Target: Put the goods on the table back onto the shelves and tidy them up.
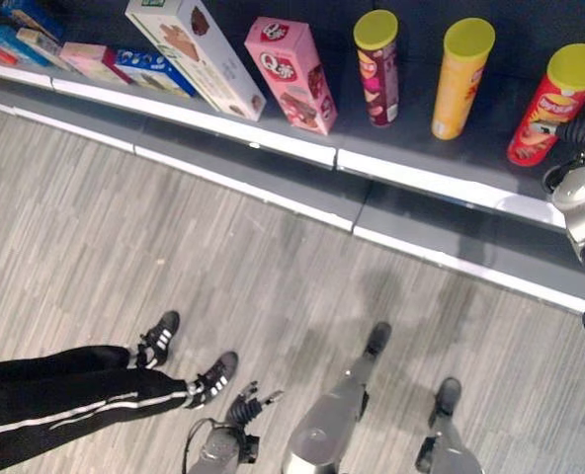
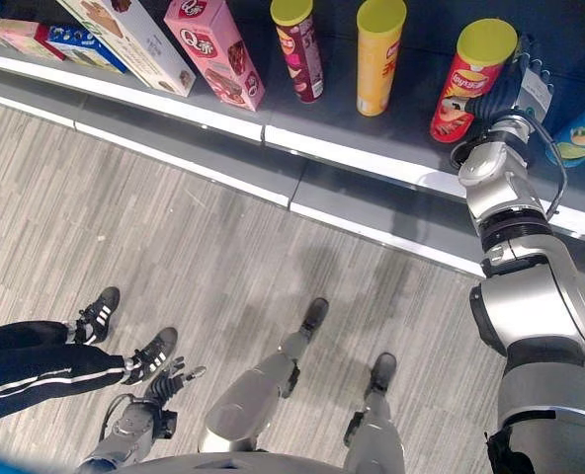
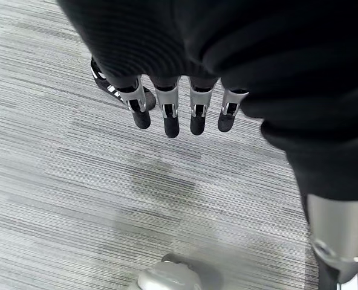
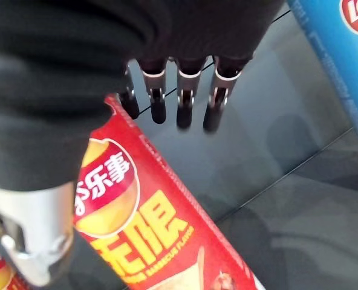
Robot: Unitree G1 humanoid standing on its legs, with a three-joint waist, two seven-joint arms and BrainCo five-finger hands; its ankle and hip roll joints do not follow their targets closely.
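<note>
A red crisp can point(image 2: 470, 84) with a yellow lid stands on the dark shelf point(image 2: 391, 123) at the right. My right hand point(image 2: 515, 84) is right beside it on its right side. In the right wrist view its fingers point(image 4: 185, 90) are straight and held just off the shelf board, with the red can point(image 4: 149, 235) alongside between them and the thumb; the hand is open and nothing is gripped. My left hand point(image 1: 243, 407) hangs low over the floor, its fingers point(image 3: 170, 112) relaxed and empty.
Along the shelf stand a yellow can point(image 1: 460, 79), a maroon can point(image 1: 376, 69), a pink box point(image 1: 292, 74) and a long white box point(image 1: 194, 54). A blue can point(image 2: 584, 133) stands right of my right hand. A person's legs point(image 1: 65, 390) are on the floor at the left.
</note>
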